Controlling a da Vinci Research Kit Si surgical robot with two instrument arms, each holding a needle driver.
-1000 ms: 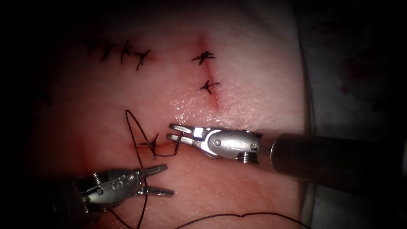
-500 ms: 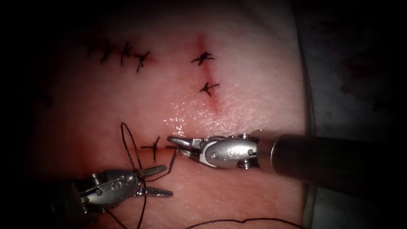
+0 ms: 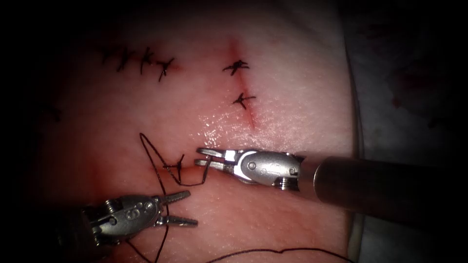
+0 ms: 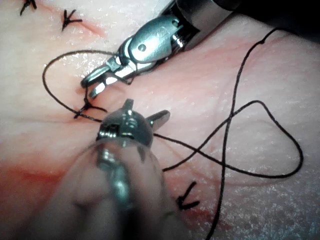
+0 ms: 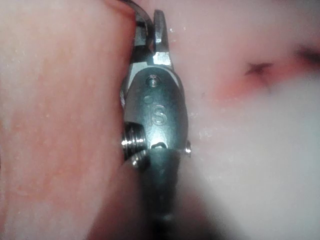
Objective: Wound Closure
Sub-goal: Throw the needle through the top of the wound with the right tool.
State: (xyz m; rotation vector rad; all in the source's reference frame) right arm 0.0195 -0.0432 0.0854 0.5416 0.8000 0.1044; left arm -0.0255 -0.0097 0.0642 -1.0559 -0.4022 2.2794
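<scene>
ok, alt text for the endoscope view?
Two needle drivers work at a knotted stitch on the tissue: the right tool, jaws open, has thread between them; the left tool, jaws open, straddles a strand. Finished stitches sit above.

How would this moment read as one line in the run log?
left tool: jaws open, holds nothing | right tool: jaws open around thread beside knot | needle: cannot tell | tissue: cut stitched

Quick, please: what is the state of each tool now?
Left tool: open, holding nothing.
Right tool: open around the thread, not gripping it.
</scene>
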